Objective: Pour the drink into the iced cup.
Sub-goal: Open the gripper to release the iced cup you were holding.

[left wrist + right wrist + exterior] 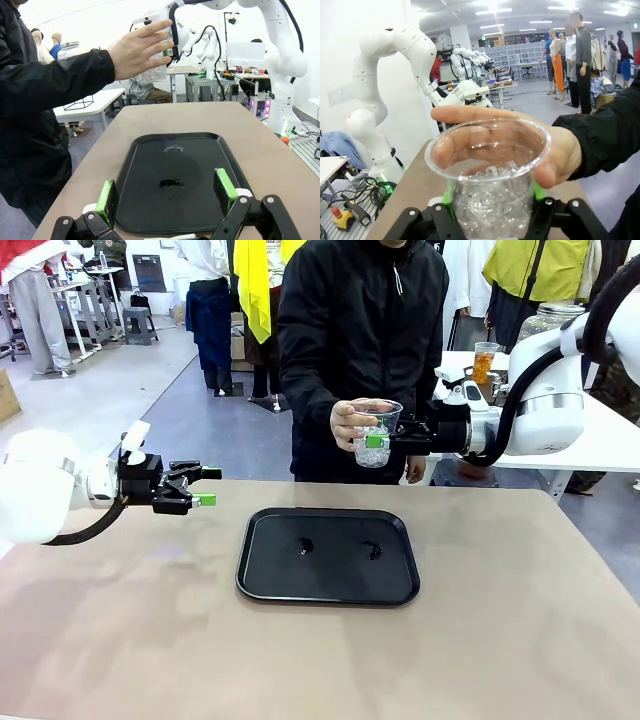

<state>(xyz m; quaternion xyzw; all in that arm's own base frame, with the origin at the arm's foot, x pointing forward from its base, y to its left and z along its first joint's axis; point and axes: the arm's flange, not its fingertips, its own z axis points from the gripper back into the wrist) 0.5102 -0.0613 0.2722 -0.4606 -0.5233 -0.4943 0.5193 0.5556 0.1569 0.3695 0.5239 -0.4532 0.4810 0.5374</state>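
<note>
The iced cup [373, 435], clear plastic and part full of ice cubes, hangs in the air beyond the table's far edge. My right gripper [378, 441] is shut on its lower part, green pads on both sides. The person's hand [345, 423] also wraps around the cup from behind. In the right wrist view the cup [492, 200] sits between my fingers with the hand [560, 155] around it. The drink [485, 362], amber-orange liquid in a clear cup, stands on the white table at the back right. My left gripper [208, 487] hovers open above the table, left of the tray, holding nothing.
A black tray [260, 580] lies mid-table with two small wet spots on it. In the left wrist view the tray [135, 150] lies just ahead of my open left gripper [165, 192]. A large glass jar [550, 318] stands behind the right arm.
</note>
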